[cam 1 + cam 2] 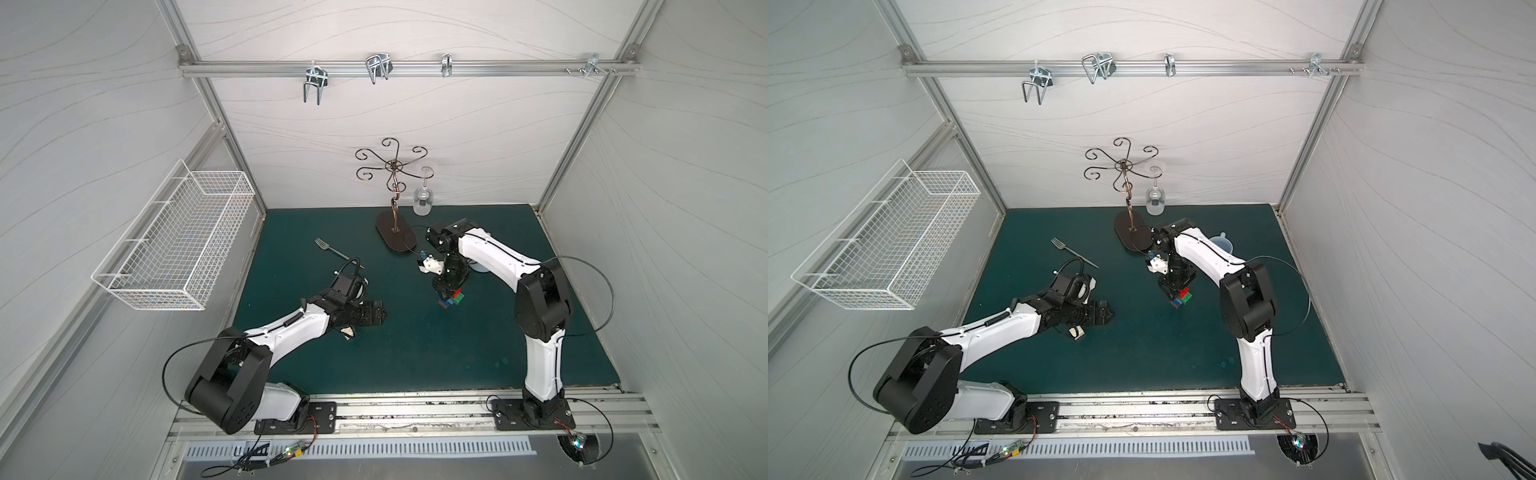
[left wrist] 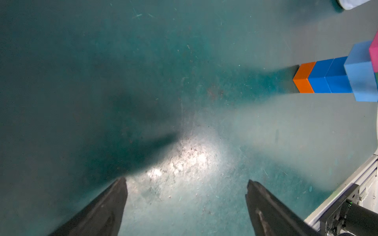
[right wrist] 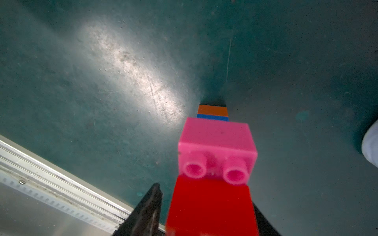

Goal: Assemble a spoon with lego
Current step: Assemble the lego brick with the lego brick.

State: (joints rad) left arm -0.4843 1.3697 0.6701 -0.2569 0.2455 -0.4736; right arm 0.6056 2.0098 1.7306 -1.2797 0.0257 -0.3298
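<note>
Left gripper [image 2: 186, 180] gapes empty above the mat [image 1: 415, 357] — the spoon [image 1: 452, 300] sits at its 3 o'clock. Right gripper [image 1: 445, 292] straddles the spoon's red end, jaws slightly parted.

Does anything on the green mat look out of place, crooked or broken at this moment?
Nothing looks spilled or broken. The spoon lies flat on the mat, its stem straight. Only the metal fork seems stray: it lies loose on the mat, apart from the spoon.
</note>
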